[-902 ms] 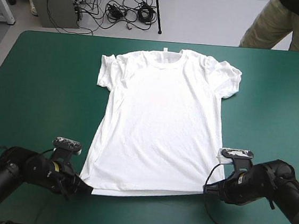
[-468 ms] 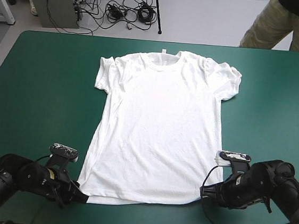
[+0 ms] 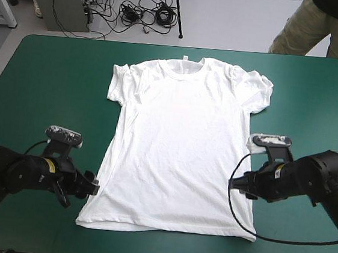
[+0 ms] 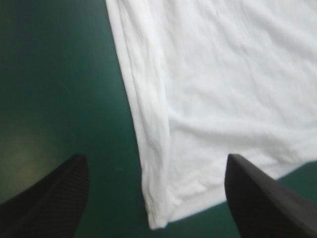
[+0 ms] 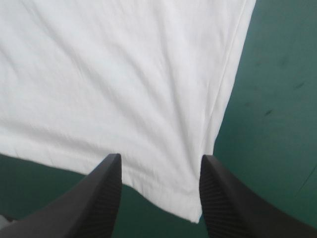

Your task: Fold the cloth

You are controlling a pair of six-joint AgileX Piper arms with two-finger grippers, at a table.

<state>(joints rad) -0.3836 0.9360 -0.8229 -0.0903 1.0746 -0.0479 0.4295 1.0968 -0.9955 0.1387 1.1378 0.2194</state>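
The white T-shirt point(image 3: 179, 146) lies spread flat on the teal-green cover, collar toward the far edge and hem near the front edge. My left gripper point(image 3: 92, 187) hovers beside the shirt's left side seam, just up from the hem corner. In the left wrist view this gripper point(image 4: 156, 158) is open, black fingers point(image 4: 54, 198) wide apart, and the T-shirt point(image 4: 223, 74) lies loose below with its hem corner between them. My right gripper point(image 3: 235, 185) sits at the right side seam. It is also open point(image 5: 160, 157) over the T-shirt point(image 5: 124, 74), holding nothing.
Wide bands of teal-green cover point(image 3: 52, 90) flank the shirt on both sides. The table's front edge runs a short way below the hem.
Both grippers were shut on the hem corners earlier. They have opened, let go and moved away from the front edge. The hem now lies flat on the cover.
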